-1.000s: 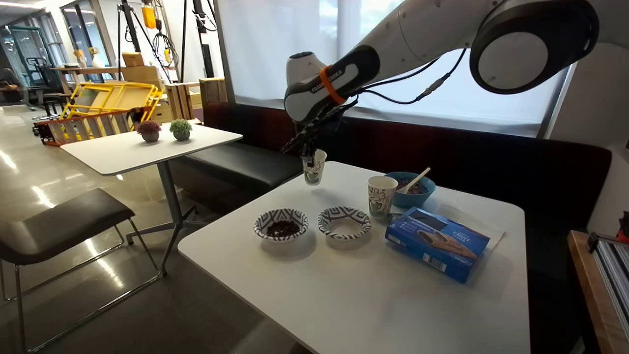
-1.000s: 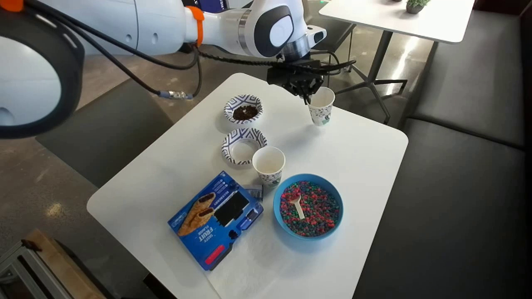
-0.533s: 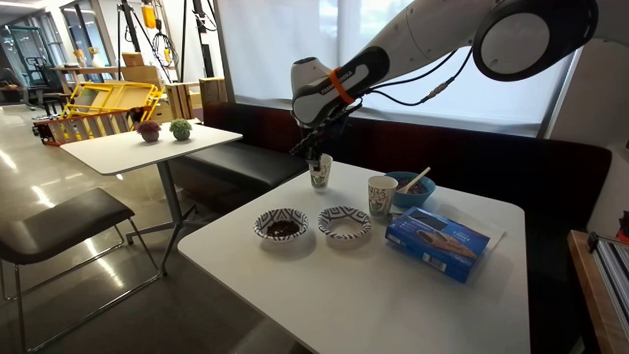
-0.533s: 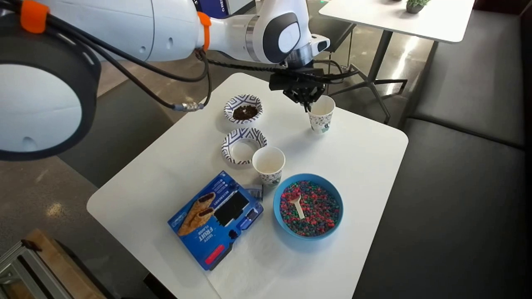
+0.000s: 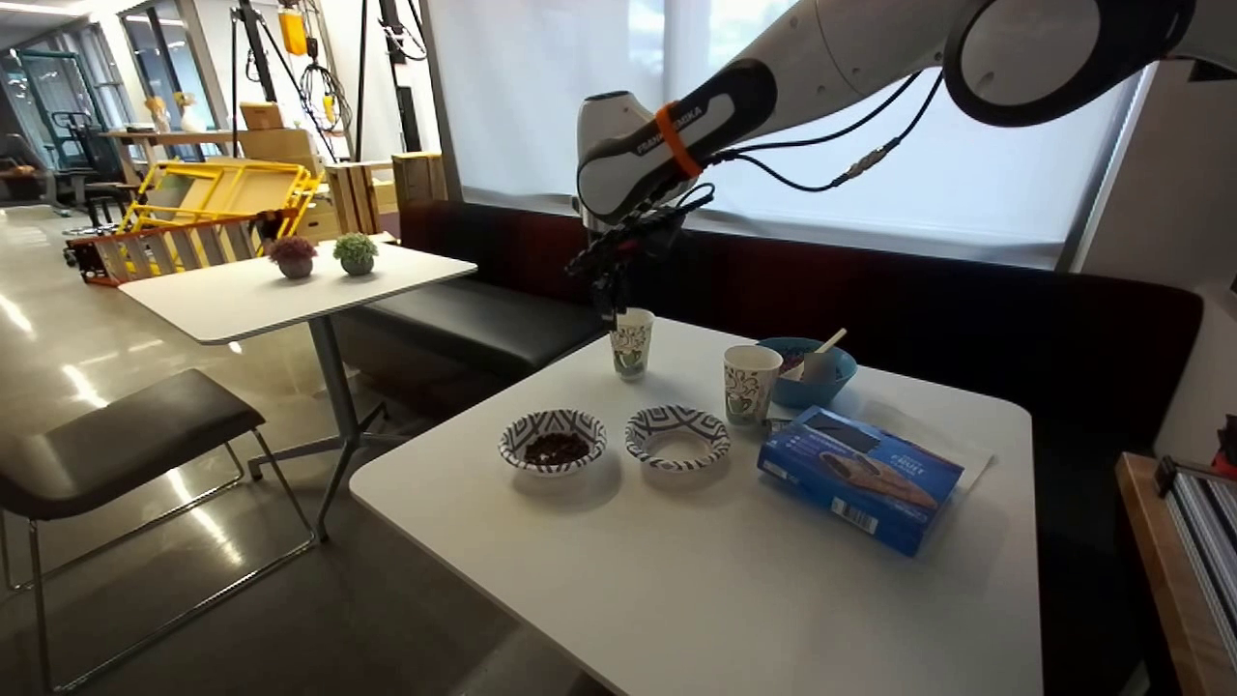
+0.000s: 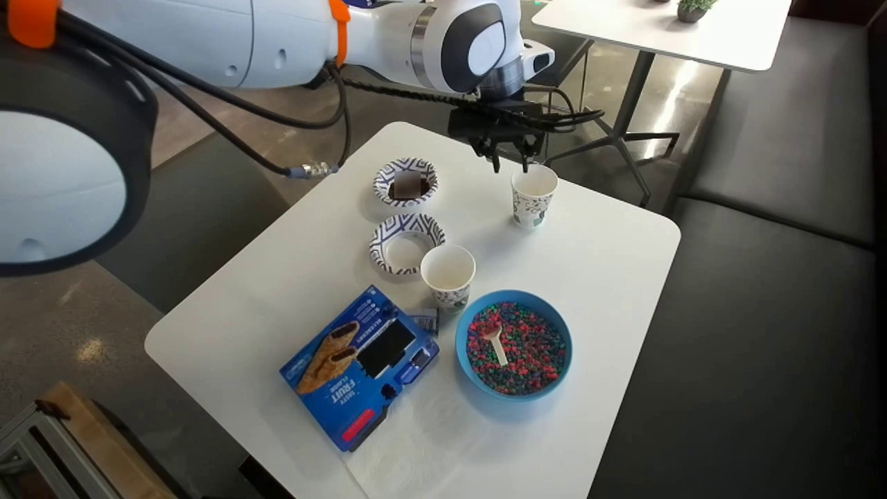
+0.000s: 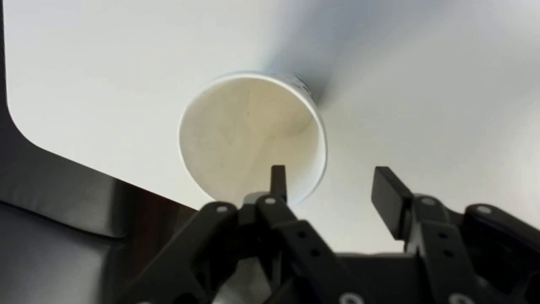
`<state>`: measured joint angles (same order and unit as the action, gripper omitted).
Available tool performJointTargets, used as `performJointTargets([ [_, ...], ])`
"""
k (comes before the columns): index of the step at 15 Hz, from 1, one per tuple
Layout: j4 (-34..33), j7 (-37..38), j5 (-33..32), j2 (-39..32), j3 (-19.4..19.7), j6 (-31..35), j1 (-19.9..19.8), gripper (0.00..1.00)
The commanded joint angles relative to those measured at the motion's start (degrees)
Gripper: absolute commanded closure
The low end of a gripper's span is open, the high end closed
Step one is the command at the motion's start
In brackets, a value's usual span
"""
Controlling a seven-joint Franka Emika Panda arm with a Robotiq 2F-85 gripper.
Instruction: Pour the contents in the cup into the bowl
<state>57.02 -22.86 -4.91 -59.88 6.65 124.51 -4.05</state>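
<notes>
the end effector (image 6: pixel 511 168) points downward, spread apart.

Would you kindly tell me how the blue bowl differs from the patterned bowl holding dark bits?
The blue bowl is larger than the patterned bowl. The blue bowl holds multicoloured bits and a spoon; the patterned bowl, dark bits. Both are round and upright on the table.

The white table (image 6: pixel 582 270) bears two cups (image 6: pixel 532 208) (image 6: pixel 449 276), three bowls (image 6: pixel 409 221) (image 6: pixel 407 164) (image 6: pixel 514 396), one box (image 6: pixel 360 371).
</notes>
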Motion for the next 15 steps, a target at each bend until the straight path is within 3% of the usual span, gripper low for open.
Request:
performJointTargets([
  [1,8.8,3.7,-0.3,7.3,-2.6,0.5,-0.4,0.11],
  [3,11.8,4.7,2.4,10.2,-5.0,0.1,-1.6,0.00],
  [9,25.9,14.6,10.6,17.3,-7.7,7.4,-3.2,0.00],
  [12,34.0,18.7,15.3,19.5,-8.6,16.0,-3.5,0.00],
  [13,25.4,16.3,12.2,15.6,-7.4,10.2,-2.9,0.00],
  [15,29.5,17.6,13.6,16.5,-7.8,14.2,-3.0,0.00],
])
